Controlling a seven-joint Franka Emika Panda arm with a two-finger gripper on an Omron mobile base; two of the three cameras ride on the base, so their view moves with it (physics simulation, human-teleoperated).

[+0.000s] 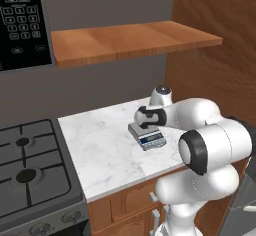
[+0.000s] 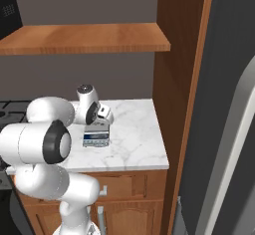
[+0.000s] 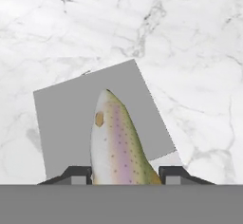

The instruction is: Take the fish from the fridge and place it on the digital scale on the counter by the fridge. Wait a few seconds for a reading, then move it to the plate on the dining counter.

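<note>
The fish (image 3: 116,137), speckled with a pink stripe, points away from the hand between my gripper (image 3: 126,174) fingertips, which are shut on its body. Under it lies the digital scale (image 3: 66,118), its flat grey top turned at an angle on the marble counter (image 3: 190,52). Whether the fish touches the scale top I cannot tell. From the left base view, the scale (image 1: 146,135) shows its blue-and-white display beneath the arm's wrist. The right base view has the scale (image 2: 96,136) mid-counter (image 2: 134,134), with the grey fridge (image 2: 234,79) and its pale bar handle at the right.
A black gas stove (image 1: 25,165) adjoins the counter's left end. A wooden shelf (image 1: 130,40) hangs above the counter and a black microwave panel (image 1: 22,20) is at the upper left. A tall wood panel (image 2: 177,79) separates counter and fridge.
</note>
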